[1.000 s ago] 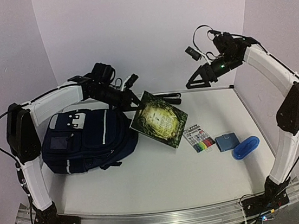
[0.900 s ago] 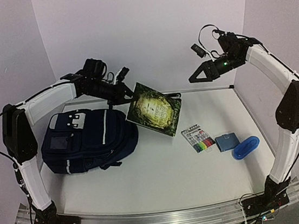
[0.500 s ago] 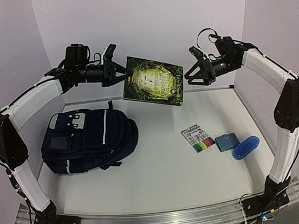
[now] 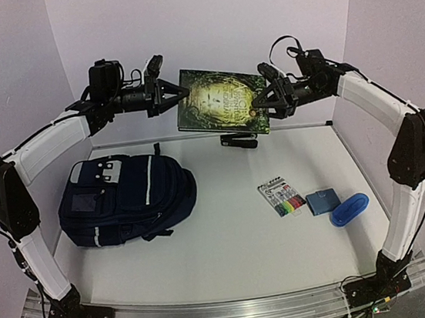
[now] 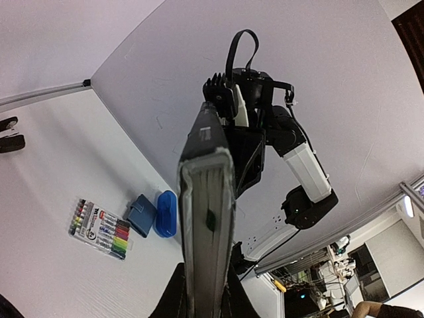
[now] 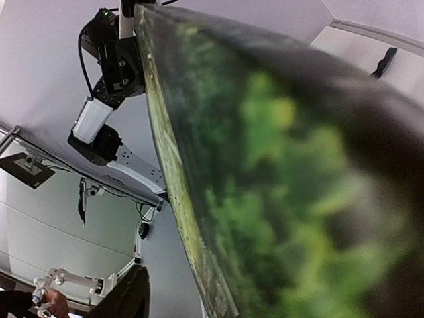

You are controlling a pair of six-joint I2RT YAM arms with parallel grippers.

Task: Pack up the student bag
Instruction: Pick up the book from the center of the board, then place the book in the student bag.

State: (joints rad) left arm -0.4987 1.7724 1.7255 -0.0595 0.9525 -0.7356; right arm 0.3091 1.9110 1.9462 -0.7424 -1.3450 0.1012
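- On the table's (image 4: 225, 258) near right, at 4 o'clock, lie a marker set (image 4: 282, 198), small blue pouch (image 4: 321, 201) and blue case (image 4: 350, 209).
- At 9 o'clock the student bag (image 4: 124, 197) lies flat, clear of both arms.
- High at 12 o'clock, the left gripper (image 4: 174, 98) clamps the book (image 4: 218, 108); the right gripper (image 4: 269, 104) straddles its opposite edge, grip not discernible.
- Seemingly a handover: next needs one firm hold, then carrying toward the bag.

A green-covered book (image 4: 222, 111) is seen raised above the white table (image 4: 232, 257) at 12 o'clock, where a black stapler (image 4: 239, 140) is laid, while a marker pack (image 4: 283, 197), a small blue pouch (image 4: 321, 201) and a blue case (image 4: 350, 209) are lined up at 3 o'clock.
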